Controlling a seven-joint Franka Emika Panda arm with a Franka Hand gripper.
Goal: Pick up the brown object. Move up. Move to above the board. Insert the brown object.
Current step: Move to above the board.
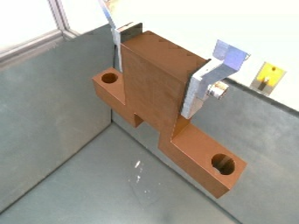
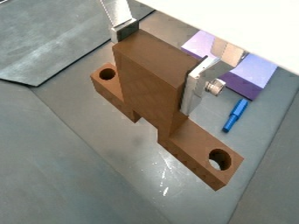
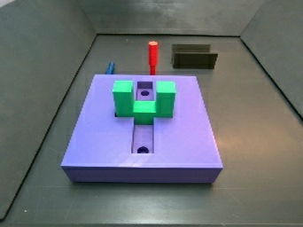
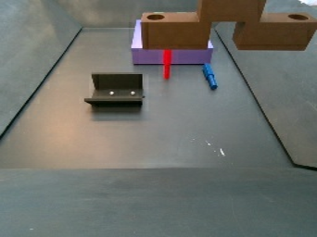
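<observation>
- The brown object [image 1: 158, 96] is a matte tan-brown T-shaped block with sharp square edges: a long bar with a round hole near each end, plus a thick crosspiece rising from its middle.
- It hangs clear of the grey floor in both wrist views; in a side view [image 4: 223, 26] it fills the frame at 12 to 1 o'clock, lifted well above the desk [image 4: 173, 130].
- The pincer [image 2: 158, 61] is clamped on the crosspiece: flat silver finger plates press its two opposite faces, and one finger [image 2: 201, 83] shows a round fastener.
- Beyond the piece in a wrist view lies the lavender board [image 2: 239, 74], smooth and flat, with a thin blue stick [image 2: 237, 114] on the floor just beside it.
- In a side view the board [image 3: 112, 133] is a thick rectangular slab with a central lengthwise groove holding round holes; a bright green U-shaped block [image 3: 144, 99] sits astride the groove toward the 12 o'clock end.
- Behind the board, near 12 o'clock, a slim red peg [image 3: 153, 55] stands upright, and at 1 o'clock rests the dark L-shaped bracket [image 3: 194, 57].
- The fixture [image 4: 115, 89], a dark L-shaped bracket with two pale dots on its face, stands at 9 o'clock on the desk in a side view, well apart from the board.
- The desk surface is dull dark grey with faint scuffs.
</observation>
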